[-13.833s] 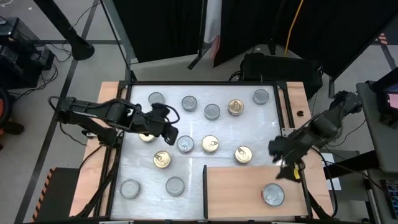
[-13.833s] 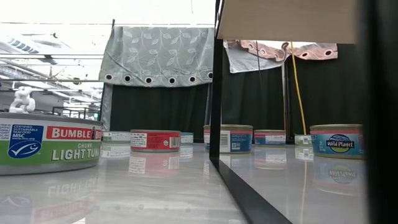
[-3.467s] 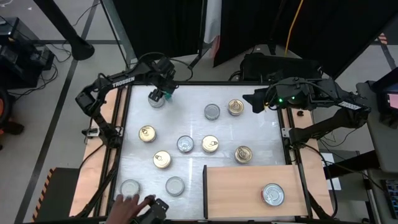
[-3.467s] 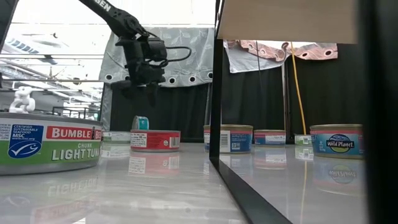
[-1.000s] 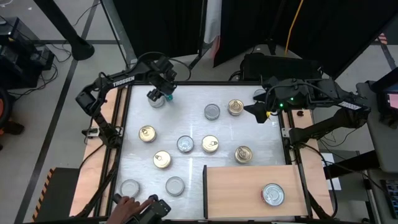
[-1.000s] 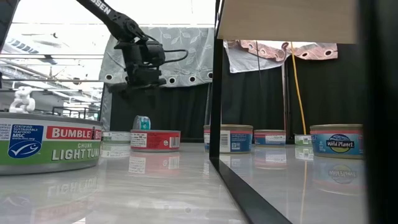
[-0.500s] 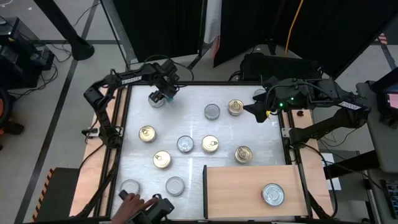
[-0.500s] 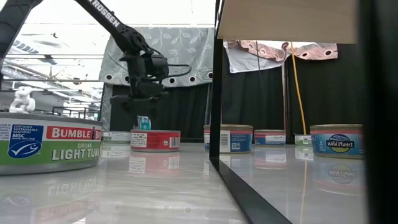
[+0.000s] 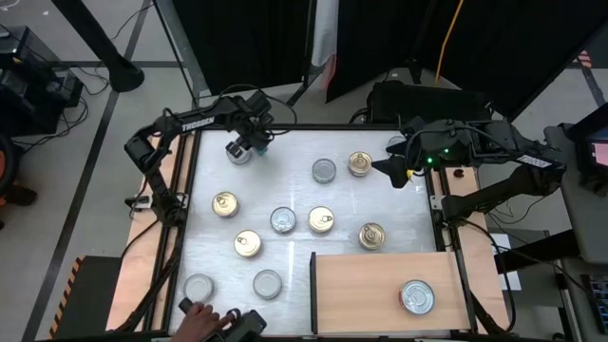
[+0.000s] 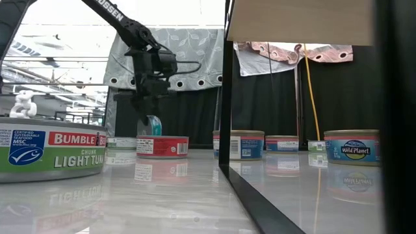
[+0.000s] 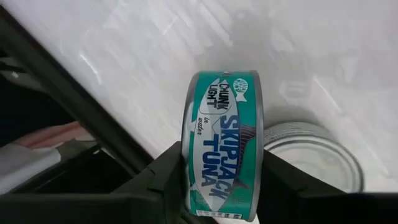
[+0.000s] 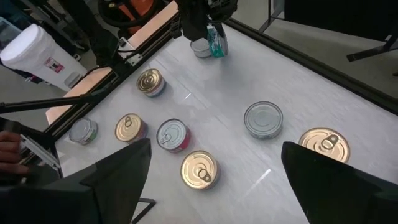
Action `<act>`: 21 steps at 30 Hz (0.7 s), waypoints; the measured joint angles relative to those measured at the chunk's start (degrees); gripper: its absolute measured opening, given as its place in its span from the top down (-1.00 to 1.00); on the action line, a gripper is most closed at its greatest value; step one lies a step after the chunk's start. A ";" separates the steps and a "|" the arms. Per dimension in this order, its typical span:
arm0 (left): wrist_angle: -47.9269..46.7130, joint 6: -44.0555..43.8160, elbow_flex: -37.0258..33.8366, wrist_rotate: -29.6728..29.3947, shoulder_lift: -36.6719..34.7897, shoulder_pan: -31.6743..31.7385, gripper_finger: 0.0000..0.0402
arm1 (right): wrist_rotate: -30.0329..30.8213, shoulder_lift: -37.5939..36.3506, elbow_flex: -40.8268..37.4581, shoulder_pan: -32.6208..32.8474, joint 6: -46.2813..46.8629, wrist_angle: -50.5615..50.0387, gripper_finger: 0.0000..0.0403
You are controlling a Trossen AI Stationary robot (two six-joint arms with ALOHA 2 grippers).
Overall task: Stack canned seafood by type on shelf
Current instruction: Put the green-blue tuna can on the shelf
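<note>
A teal skipjack tuna can (image 11: 224, 155) stands on its edge at the table's far left, next to a flat silver can (image 9: 236, 151). My left gripper (image 9: 251, 142) has come down over it, and its fingers (image 11: 165, 174) press on both flat faces. In the low view the left gripper (image 10: 148, 116) hangs right on this teal can (image 10: 151, 125). Several more cans, gold-topped (image 9: 321, 220) and silver-topped (image 9: 324, 171), lie spread over the white table. The shelf (image 9: 361, 294) at the front right carries one silver can (image 9: 417, 296). My right gripper (image 9: 385, 163) hovers open at the far right beside a gold can (image 9: 360, 163).
A person's hand (image 9: 198, 317) rests at the table's front edge near a silver can (image 9: 199, 287). A black frame (image 9: 313, 285) borders the shelf. In the low view a big Bumble Bee can (image 10: 49, 148) sits close at the left.
My left gripper has dropped down onto the standing teal can and its fingers have closed in on it. The right arm has moved sideways and up. A hand has appeared at the front edge.
</note>
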 joint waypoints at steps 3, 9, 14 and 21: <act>-1.74 -4.37 1.31 0.01 -2.25 -2.19 0.29 | 0.00 0.00 0.00 0.00 -0.68 -0.02 -0.75; -1.60 -24.59 7.95 3.11 -9.98 -10.09 0.29 | -0.02 -1.09 0.00 0.02 -1.04 -0.06 -0.75; 3.99 -48.92 15.89 5.02 -15.23 -18.64 0.29 | 0.56 -4.12 0.00 0.02 -0.24 2.05 -0.75; 21.76 -77.27 21.94 3.90 -16.67 -31.38 0.29 | 3.86 -9.95 0.00 0.02 -2.88 13.01 -0.75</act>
